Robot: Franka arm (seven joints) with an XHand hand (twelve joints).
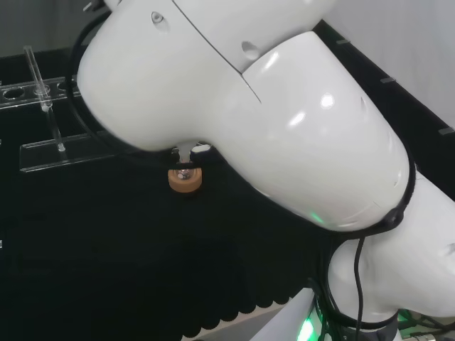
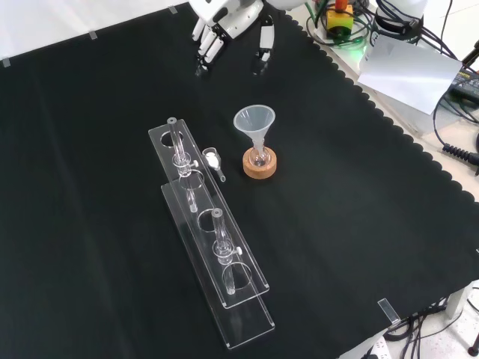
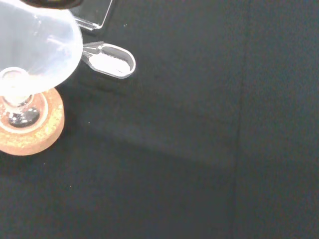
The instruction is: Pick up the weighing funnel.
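The weighing funnel (image 2: 214, 160) is a small clear scoop with white powder in it, lying on the black cloth between the clear rack (image 2: 202, 224) and the cork ring (image 2: 260, 164). In the wrist view the weighing funnel (image 3: 110, 60) lies beside the big funnel (image 3: 35, 42). The hand (image 2: 228, 26) hangs at the top of the front view, well away from the weighing funnel, fingers relaxed and pointing down, holding nothing.
The big funnel (image 2: 255, 123) stands in a small flask on the cork ring (image 1: 185, 178). A long clear rack (image 1: 43, 121) holds glass tubes (image 2: 178, 146). The arm's white links (image 1: 270, 106) stand large in the head view. The cloth's scalloped edge (image 2: 389, 134) runs at the front view's right.
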